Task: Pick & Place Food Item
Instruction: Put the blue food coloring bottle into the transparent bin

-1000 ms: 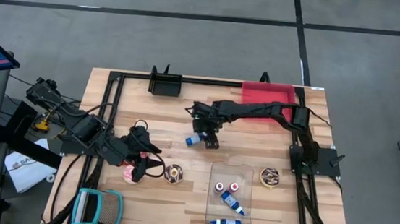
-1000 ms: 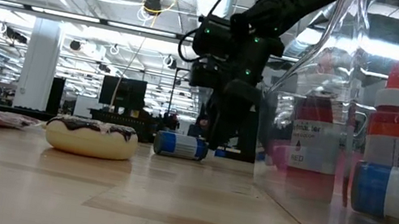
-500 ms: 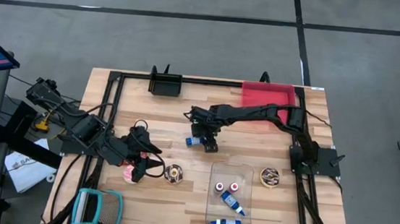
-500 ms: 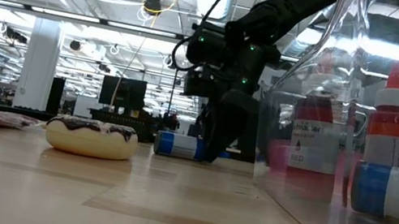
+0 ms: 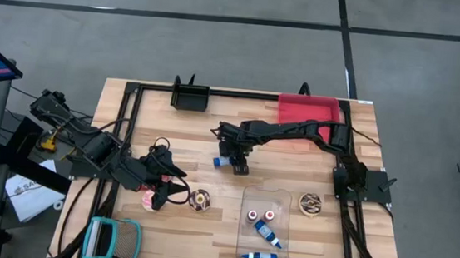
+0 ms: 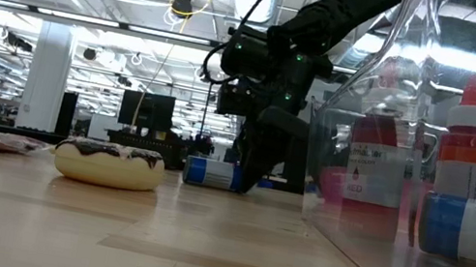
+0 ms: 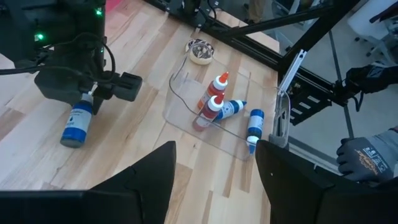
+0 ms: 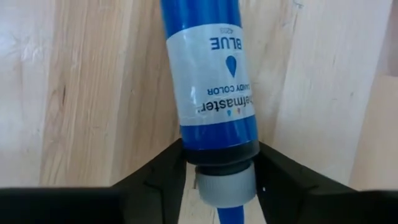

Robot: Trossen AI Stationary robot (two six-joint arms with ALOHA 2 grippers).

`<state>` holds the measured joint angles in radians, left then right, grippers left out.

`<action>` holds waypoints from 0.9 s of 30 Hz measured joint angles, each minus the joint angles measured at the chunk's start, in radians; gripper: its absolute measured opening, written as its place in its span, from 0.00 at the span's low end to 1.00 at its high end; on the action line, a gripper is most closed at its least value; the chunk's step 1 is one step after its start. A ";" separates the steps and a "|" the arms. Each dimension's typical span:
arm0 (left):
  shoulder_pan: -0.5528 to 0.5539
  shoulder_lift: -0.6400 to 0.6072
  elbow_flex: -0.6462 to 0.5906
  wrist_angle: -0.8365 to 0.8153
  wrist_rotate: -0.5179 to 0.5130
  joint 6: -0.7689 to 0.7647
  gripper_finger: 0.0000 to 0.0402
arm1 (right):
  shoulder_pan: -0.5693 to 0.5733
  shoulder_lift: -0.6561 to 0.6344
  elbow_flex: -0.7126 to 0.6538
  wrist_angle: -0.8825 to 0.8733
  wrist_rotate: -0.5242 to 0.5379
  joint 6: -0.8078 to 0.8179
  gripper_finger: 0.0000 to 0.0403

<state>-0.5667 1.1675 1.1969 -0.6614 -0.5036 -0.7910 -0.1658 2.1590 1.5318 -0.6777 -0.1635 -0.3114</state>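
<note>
Blue bottle [image 8: 214, 93] lies between the right gripper's [image 8: 219, 163] fingers.

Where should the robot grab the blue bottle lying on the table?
Probably across its round body just above the cap, coming down from above. The blue bottle lies flat on the wood, and the right gripper already straddles it there, one finger each side.
</note>
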 joint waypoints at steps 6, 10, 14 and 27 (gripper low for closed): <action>0.000 0.000 0.000 0.000 -0.001 0.000 0.54 | 0.000 0.001 0.001 -0.008 0.000 0.050 0.28; 0.000 0.000 0.000 0.000 -0.001 0.000 0.54 | 0.002 -0.005 0.000 -0.022 -0.021 0.087 0.28; 0.000 0.000 0.000 0.000 -0.001 0.000 0.54 | 0.021 -0.039 -0.007 -0.053 -0.034 0.116 0.27; 0.000 0.000 0.000 -0.003 -0.001 0.067 0.54 | 0.154 -0.361 -0.003 -0.152 0.018 0.319 0.27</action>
<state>-0.5664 1.1675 1.1969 -0.6647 -0.5041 -0.7241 -0.0119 1.7983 1.5291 -0.8297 -0.1457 0.0077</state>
